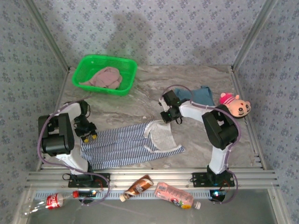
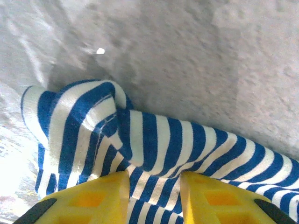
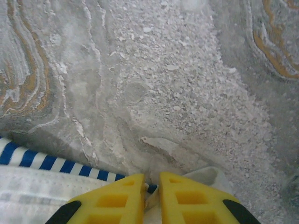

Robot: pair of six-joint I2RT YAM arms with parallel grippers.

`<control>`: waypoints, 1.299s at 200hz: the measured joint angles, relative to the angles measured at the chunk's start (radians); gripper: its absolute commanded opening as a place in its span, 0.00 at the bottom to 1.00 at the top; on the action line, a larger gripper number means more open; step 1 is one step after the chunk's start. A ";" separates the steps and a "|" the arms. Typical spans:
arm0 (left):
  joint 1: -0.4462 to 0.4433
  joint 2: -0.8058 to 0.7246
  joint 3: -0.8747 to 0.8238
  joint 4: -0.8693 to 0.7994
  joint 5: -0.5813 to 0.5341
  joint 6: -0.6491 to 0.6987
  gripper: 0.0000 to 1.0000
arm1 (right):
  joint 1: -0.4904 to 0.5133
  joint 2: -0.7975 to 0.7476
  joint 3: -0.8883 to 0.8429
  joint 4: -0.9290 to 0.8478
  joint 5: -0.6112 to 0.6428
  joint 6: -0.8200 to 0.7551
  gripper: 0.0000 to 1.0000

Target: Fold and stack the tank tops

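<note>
On the counter, the striped tank top lies spread lengthwise between your arms, with its neckline end turned over. The pink tank top sits in the green basket. Your left claw is part open over the hem, not gripping it. Your right claw is pinched almost closed on a thin neckline edge. That sliver may slip free mid-fold, leaving the fold crooked.
</note>
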 measured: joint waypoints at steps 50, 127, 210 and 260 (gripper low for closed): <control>0.011 -0.004 -0.001 -0.002 0.005 -0.001 0.36 | 0.003 -0.133 -0.035 0.005 -0.043 0.026 0.18; -0.090 -0.058 0.014 -0.037 0.073 -0.021 0.37 | 0.092 -0.220 -0.236 0.017 -0.130 0.248 0.17; -0.054 -0.045 -0.078 0.008 0.113 -0.045 0.36 | 0.051 0.027 0.014 -0.024 -0.121 0.174 0.17; -0.055 -0.114 -0.148 0.026 0.144 -0.091 0.37 | 0.025 0.243 0.338 -0.098 -0.079 0.051 0.17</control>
